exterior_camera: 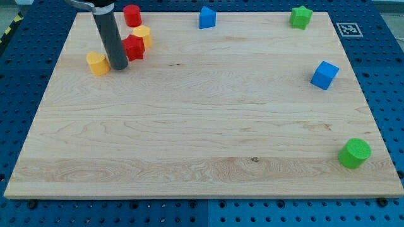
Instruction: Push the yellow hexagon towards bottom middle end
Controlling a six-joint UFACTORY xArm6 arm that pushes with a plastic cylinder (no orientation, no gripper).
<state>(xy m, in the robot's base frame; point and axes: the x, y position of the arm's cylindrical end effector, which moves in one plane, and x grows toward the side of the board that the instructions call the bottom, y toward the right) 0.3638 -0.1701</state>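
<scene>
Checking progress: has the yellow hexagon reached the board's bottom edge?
No, the yellow hexagon sits near the view's top left, behind the red block beside my tip.

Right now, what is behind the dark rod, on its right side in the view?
A red block stands there, and the rod covers its left edge, but its star shape is clear. A yellow block touches it behind. My tip sits between it and another yellow block.

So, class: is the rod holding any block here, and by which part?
Nothing is held. My tip rests between the yellow block and the red block.
</scene>
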